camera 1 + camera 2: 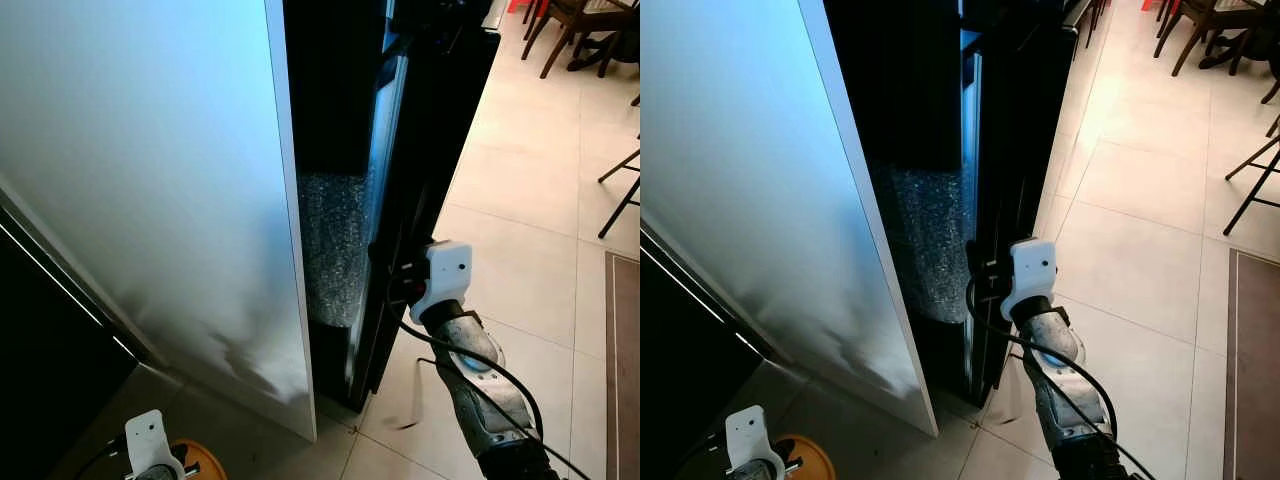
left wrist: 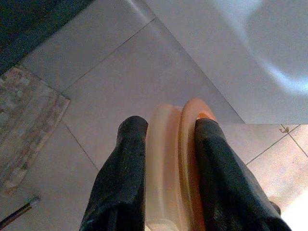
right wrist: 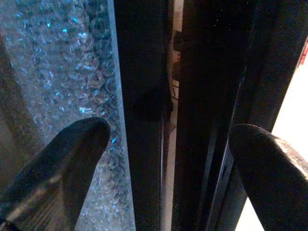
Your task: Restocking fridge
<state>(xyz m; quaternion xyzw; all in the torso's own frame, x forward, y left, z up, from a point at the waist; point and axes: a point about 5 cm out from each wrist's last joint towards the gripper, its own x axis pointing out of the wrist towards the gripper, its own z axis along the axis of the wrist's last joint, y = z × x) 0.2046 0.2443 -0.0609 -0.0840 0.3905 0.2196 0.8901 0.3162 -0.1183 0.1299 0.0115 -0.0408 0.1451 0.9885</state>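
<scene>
The black fridge door (image 1: 430,130) stands slightly ajar beside a tall white panel (image 1: 150,180). In the gap between them shows bubble wrap (image 1: 335,240). My right gripper (image 3: 171,144) is open, its fingers (image 3: 72,149) on either side of the door's edge about halfway down; from above it is at the door edge (image 1: 388,275). My left gripper (image 2: 166,130) hangs low at my left side, shut on a round orange and cream object (image 2: 175,159), whose orange rim (image 1: 200,462) peeks in at the bottom of the head view.
Pale floor tiles (image 1: 520,270) spread out to the right of the fridge. Wooden chairs (image 1: 570,25) stand at the far right, a black chair leg (image 1: 620,190) nearer, and a brown rug (image 1: 625,360) lies along the right edge. A dark cabinet (image 1: 50,360) is at lower left.
</scene>
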